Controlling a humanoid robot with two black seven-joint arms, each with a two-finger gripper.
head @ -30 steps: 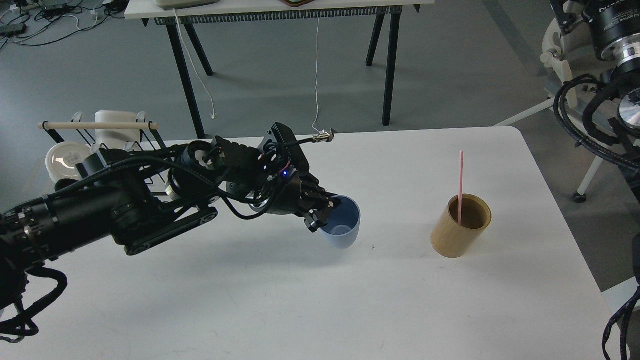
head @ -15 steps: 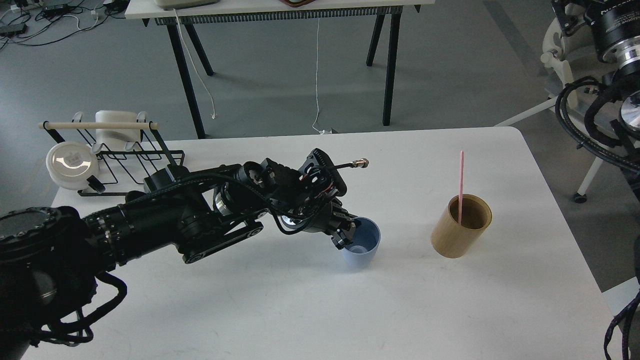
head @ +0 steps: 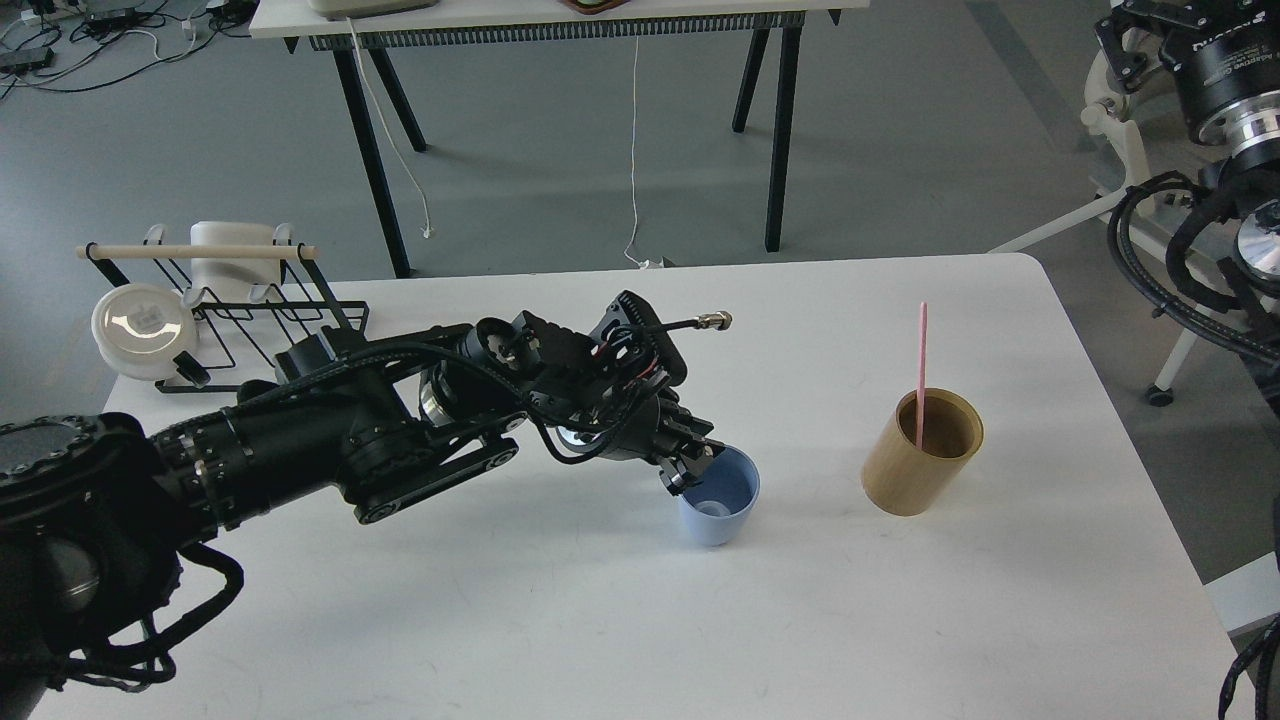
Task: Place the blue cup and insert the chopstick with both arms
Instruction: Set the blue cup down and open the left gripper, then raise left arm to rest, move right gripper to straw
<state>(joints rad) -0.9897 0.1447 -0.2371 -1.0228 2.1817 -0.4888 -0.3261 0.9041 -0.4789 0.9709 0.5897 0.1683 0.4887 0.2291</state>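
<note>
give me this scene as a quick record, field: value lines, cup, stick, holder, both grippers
blue cup: upright on the white table, left of the holder
left gripper: fingers opening at the cup's left rim
pink chopstick: standing in the tan cylinder holder, leaning on its back wall
right gripper: partly in view at the top right corner; fingertips out of view
wire rack: far left table corner

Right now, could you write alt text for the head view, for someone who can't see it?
A black robot arm's left gripper is letting go of the rim of an upright blue cup on a white table. To the right, apart from it, a pink chopstick stands in a tan cylinder holder.
</note>
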